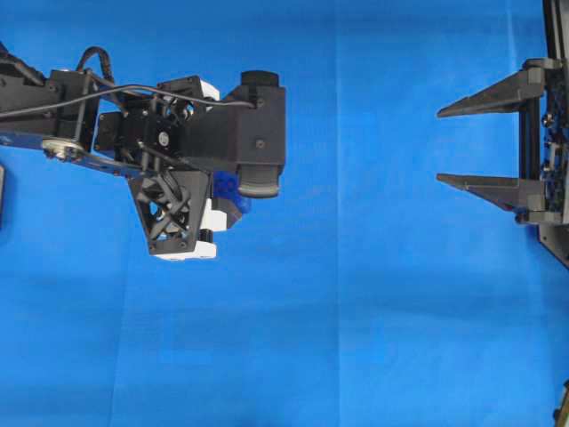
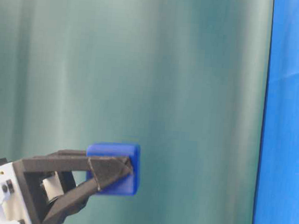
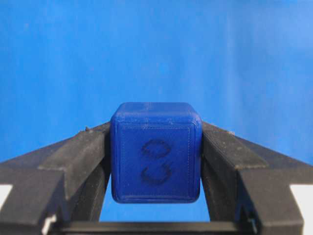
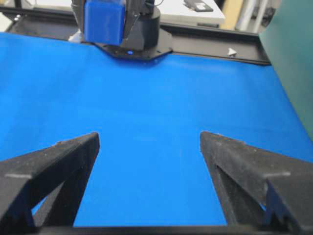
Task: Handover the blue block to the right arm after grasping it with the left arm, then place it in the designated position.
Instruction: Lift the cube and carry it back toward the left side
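The blue block [image 3: 156, 152] is a small dark-blue cube with a faint mark on the face toward the camera. It is pinched between my left gripper's two black fingers [image 3: 80, 159], lifted off the blue cloth. In the overhead view the block [image 1: 226, 183] peeks out under the left gripper [image 1: 231, 192] at left of centre. The table-level view shows the block [image 2: 114, 167] held in the air. My right gripper [image 1: 440, 145] is at the right edge, open and empty, pointing at the left arm with a wide gap between them. In the right wrist view the block [image 4: 103, 20] is far ahead of the right gripper [image 4: 149, 137].
A blue cloth [image 1: 356, 338] covers the table. A green backdrop [image 2: 169, 66] stands behind in the table-level view. A black frame rail [image 4: 210, 46] and the left arm's base [image 4: 142, 34] lie at the cloth's far edge.
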`<act>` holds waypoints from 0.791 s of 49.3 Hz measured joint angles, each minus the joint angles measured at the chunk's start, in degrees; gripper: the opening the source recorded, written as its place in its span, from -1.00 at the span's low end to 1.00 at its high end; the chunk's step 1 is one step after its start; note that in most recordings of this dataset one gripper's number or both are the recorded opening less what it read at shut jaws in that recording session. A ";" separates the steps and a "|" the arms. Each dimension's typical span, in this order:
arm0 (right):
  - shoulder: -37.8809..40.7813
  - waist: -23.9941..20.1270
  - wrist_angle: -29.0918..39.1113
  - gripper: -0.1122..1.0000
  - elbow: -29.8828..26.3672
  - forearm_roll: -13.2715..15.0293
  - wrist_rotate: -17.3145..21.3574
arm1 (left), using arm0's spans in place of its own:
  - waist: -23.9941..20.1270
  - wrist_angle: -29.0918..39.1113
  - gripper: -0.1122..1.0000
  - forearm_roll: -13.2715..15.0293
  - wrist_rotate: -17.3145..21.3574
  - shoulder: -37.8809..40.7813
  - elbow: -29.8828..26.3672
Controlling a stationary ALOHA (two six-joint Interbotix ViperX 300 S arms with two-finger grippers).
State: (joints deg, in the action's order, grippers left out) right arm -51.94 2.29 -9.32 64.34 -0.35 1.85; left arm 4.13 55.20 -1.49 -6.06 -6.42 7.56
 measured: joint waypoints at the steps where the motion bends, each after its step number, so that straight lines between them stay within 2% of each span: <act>1: 0.00 0.00 0.00 0.95 0.00 0.00 0.00 | 0.00 -0.79 0.03 0.00 0.00 -0.18 0.44; 13: 0.00 0.00 0.00 0.95 -0.18 0.00 0.00 | 0.00 -14.41 0.03 -0.26 0.53 -4.13 8.17; 28: -0.09 0.00 0.00 0.95 -0.53 0.00 0.00 | -0.09 -37.62 0.03 -0.26 4.83 -12.83 21.09; 39: 0.00 -0.09 0.00 0.95 -0.70 0.00 -0.09 | -0.97 -53.96 0.03 -0.26 5.45 -18.54 30.06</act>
State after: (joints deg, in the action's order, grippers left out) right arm -51.94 2.20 -9.32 63.63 -0.35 1.76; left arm 3.16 1.23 -1.76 -0.62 -24.96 37.62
